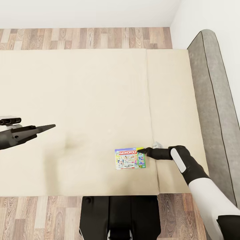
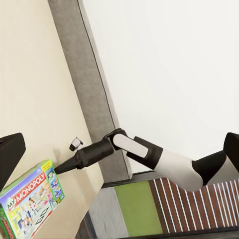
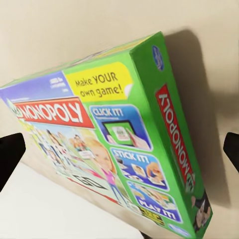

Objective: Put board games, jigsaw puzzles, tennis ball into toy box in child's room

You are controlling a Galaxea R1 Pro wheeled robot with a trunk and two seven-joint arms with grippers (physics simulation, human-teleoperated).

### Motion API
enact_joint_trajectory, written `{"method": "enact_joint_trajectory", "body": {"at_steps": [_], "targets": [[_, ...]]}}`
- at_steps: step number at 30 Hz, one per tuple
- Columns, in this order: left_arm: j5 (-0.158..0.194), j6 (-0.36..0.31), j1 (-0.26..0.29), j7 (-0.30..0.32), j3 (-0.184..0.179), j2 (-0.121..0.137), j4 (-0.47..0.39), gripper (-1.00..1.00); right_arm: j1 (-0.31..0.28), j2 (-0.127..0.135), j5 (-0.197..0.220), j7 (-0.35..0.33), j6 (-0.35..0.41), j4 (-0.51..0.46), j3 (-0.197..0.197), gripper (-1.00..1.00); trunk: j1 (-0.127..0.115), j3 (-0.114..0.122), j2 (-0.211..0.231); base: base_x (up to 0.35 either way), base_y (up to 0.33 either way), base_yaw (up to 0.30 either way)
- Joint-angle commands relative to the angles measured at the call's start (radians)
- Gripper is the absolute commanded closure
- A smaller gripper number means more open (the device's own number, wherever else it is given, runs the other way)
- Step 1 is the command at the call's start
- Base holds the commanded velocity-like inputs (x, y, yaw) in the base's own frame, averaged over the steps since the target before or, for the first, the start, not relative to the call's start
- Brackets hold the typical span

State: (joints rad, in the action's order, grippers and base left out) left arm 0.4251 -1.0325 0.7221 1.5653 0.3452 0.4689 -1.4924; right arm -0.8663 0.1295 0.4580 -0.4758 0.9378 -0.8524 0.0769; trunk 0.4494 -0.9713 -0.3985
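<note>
A: As we look down over the bed (image 1: pixel 83 110), there's one board game (image 1: pixel 130 158) lying flat on the mattress near our edge, the Monopoly box, just left of the seam.

B: And our right gripper (image 1: pixel 144 152) is right at its right-hand short edge. The black tip seems to touch the box corner, though we can't say for sure that it has contact.

A: From the right wrist camera the board game (image 3: pixel 114 149) sits between the two dark fingertips (image 3: pixel 10 154), green side wall facing us. Those fingers are spread wide apart, nothing pinched yet.

B: So the box lies straight ahead of that gripper, to its left as we see it from above. Its long axis runs left to right across the bed, roughly in line with the forearm.

A: Which means, by our reckoning, the fingers must close across the short end or the thin thickness. That's the relation the pickup hangs on.

B: Our left gripper (image 1: pixel 50 127)?

A: Hanging over bare mattress well away to the left, fingers spread wide open and empty. The right arm is far nearer.

B: The grey headboard (image 1: pixel 213 100) stands off to the right, clear of the work.
</note>
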Motion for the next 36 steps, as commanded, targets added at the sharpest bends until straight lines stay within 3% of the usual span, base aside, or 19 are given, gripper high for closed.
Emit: {"method": "enact_joint_trajectory", "body": {"at_steps": [1,12,36], "targets": [[-0.001,-0.011,0.000,0.004,0.000,0.000,0.000,-1.00,0.000,0.000,-0.005,-0.005,0.003,0.000,0.008,-1.00,0.001,-0.001,-0.002,0.000,0.000,0.000],[-0.002,-0.011,0.000,0.004,-0.001,0.000,0.000,-1.00,0.000,-0.006,-0.006,0.001,0.010,0.005,0.069,-1.00,0.001,-0.001,-0.002,0.000,0.000,0.000],[-0.001,-0.011,0.000,0.004,-0.002,-0.001,0.000,-1.00,0.000,-0.005,-0.006,0.003,0.011,0.019,0.075,-1.00,0.001,-0.001,-0.002,0.000,0.000,0.000]]}}
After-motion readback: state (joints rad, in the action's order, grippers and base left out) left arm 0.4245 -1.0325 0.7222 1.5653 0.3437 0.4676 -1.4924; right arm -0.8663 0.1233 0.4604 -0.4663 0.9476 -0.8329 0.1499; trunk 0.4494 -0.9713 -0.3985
